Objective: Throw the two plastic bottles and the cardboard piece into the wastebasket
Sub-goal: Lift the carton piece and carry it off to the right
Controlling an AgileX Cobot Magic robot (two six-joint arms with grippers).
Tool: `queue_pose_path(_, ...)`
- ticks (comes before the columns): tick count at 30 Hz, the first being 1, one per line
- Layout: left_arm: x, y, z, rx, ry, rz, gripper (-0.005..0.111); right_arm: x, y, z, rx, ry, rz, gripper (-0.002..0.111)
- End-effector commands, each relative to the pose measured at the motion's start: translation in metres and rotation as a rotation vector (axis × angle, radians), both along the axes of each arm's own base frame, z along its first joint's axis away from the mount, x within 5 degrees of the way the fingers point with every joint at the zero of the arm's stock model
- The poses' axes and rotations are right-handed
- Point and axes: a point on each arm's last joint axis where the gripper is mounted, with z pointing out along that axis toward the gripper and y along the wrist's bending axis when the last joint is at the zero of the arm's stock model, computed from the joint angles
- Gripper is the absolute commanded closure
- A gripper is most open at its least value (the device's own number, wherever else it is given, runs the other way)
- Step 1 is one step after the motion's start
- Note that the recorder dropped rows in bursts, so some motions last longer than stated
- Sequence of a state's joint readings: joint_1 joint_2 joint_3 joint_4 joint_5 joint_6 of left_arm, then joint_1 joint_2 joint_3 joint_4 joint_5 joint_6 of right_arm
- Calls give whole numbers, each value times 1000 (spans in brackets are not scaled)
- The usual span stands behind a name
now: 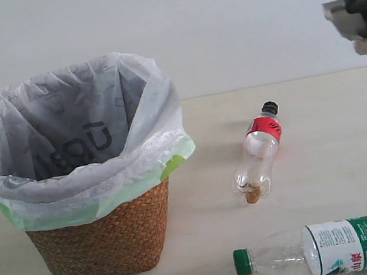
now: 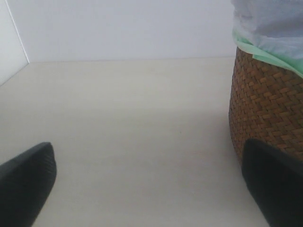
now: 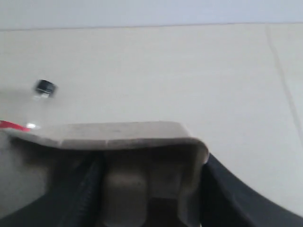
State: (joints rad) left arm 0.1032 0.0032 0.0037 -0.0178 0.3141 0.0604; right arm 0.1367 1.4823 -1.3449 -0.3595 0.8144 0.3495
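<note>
The wicker wastebasket with its white and green bag liner stands at the left. Right of it lies the smaller bottle, black cap pointing away. The longer green-capped bottle lies along the front edge. High at the right edge, my right gripper is shut on the grey-brown cardboard piece; the right wrist view shows that cardboard piece between the black fingers, well above the table. My left gripper is open and empty beside the wastebasket wall, well above the table.
The pale table runs back to a white wall. In the right wrist view the smaller bottle's black cap and a sliver of red label show far below.
</note>
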Motion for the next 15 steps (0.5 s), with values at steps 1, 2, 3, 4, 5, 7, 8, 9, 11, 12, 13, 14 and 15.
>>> queue_pose_path(1, 0, 0, 2, -7, -14, 6, -1, -6, -24, -2, -217, 95, -156, 108)
queue_pose_path(2, 0, 0, 2, -7, -14, 6, -1, -7, -27, -2, -244, 109, -167, 108)
queue_pose_path(3, 0, 0, 2, -7, -14, 6, -1, -8, -29, -2, -265, 123, -178, 108)
queue_pose_path(4, 0, 0, 2, -7, -14, 6, -1, -10, -30, -2, -278, 134, -186, 108)
queue_pose_path(5, 0, 0, 2, -7, -14, 6, -1, -10, -30, -2, -282, 143, -192, 108)
queue_pose_path(7, 0, 0, 2, -7, -14, 6, -1, -11, -30, -3, -265, 156, -197, 108)
queue_pose_path(8, 0, 0, 2, -7, -14, 6, -1, -12, -29, -4, -251, 161, -197, 108)
queue_pose_path(9, 0, 0, 2, -7, -14, 6, -1, -12, -27, -5, -230, 166, -197, 108)
queue_pose_path(11, 0, 0, 2, -7, -14, 6, -1, -12, -24, -7, -182, 172, -189, 108)
queue_pose_path(12, 0, 0, 2, -7, -14, 6, -1, -12, -21, -8, -149, 174, -177, 108)
queue_pose_path(13, 0, 0, 2, -7, -14, 6, -1, -11, -18, -10, -115, 178, -161, 108)
queue_pose_path(14, 0, 0, 2, -7, -14, 6, -1, -11, -15, -11, -77, 182, -149, 108)
queue_pose_path(15, 0, 0, 2, -7, -14, 6, -1, -11, -11, -12, -36, 186, -137, 108)
